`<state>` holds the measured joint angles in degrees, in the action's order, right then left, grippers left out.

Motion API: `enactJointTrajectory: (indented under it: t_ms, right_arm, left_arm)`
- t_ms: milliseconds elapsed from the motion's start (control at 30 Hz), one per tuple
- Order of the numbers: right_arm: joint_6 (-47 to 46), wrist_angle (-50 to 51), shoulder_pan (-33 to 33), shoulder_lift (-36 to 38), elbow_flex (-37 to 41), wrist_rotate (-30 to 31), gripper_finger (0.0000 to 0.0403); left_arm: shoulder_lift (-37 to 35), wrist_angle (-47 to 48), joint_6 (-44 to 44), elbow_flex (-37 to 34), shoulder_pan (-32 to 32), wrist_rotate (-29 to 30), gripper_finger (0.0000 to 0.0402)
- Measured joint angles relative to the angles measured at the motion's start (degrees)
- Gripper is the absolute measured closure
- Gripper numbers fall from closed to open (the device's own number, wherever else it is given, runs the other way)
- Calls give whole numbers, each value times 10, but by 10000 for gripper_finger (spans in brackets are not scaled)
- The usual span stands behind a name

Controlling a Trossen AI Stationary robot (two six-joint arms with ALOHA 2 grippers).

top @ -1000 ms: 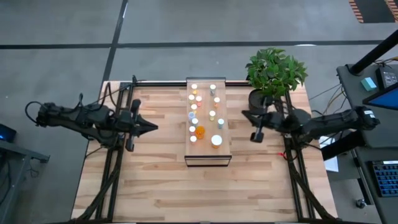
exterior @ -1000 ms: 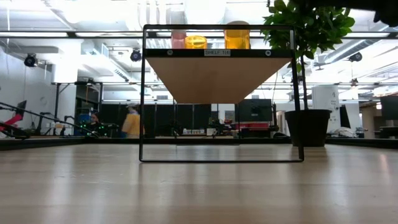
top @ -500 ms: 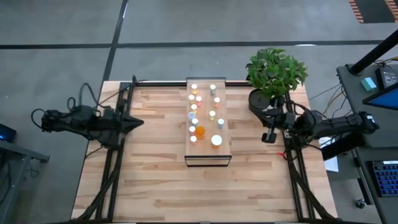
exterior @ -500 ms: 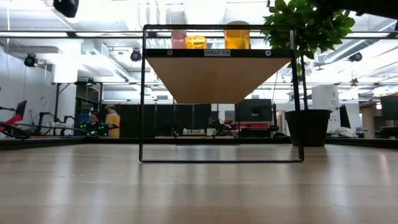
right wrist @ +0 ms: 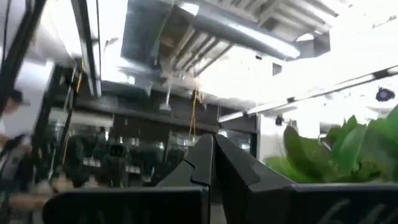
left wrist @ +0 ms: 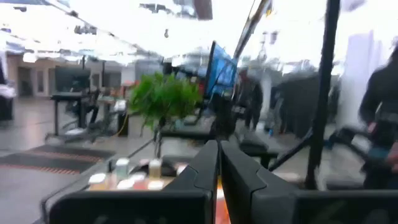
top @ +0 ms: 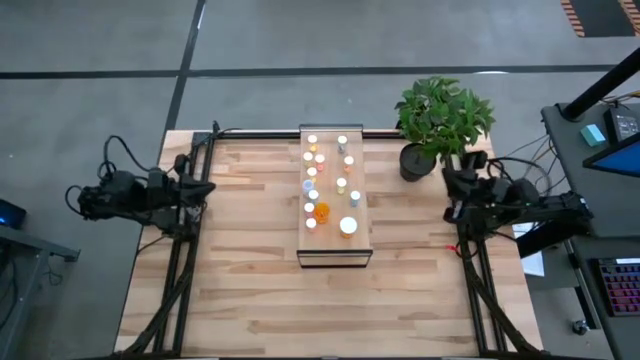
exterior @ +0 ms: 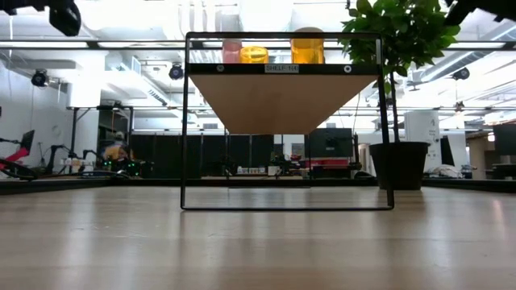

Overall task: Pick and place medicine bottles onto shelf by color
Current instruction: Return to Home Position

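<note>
The medicine bottles (top: 321, 211) stand on the shelf (top: 335, 250), with the left gripper (left wrist: 219, 146) at its 9 o'clock and the right gripper (right wrist: 212, 140) at its 3 o'clock, both pressed together.

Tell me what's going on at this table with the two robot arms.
Nothing is being handled right now. The medicine bottles stand grouped on the shelf in the middle of the table. Both arms sit folded at the table's side edges. The left gripper is shut and holds nothing, and so is the right gripper, which sits near the potted plant. It looks as though the sorting is done.
</note>
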<state>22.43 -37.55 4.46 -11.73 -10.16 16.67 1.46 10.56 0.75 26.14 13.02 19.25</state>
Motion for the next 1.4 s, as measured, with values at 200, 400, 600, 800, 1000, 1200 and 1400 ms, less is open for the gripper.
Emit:
enactJointTrajectory:
  t_ms: [200,400,600,800,1000,1200,1400]
  right_arm:
    - [1,137,0,35,-15,33,394]
    - [-61,267,0,48,-22,39,394]
    - [-144,278,0,49,27,32,394]
    - [-212,233,0,49,93,24,394]
    - [-237,253,0,44,95,26,394]
    - [-259,253,0,42,95,27,394]
    - [-259,255,0,37,95,28,394]
  left_arm:
    - [5,0,12,-11,0,10,401]
    - [-1,5,-4,-45,0,22,401]
    - [-1,-7,-7,-94,0,23,401]
    - [-1,-40,-6,-144,0,23,401]
    - [-1,-91,-5,-195,0,23,401]
    - [-1,-162,-5,-247,0,22,401]
    - [-1,-170,14,-257,1,17,401]
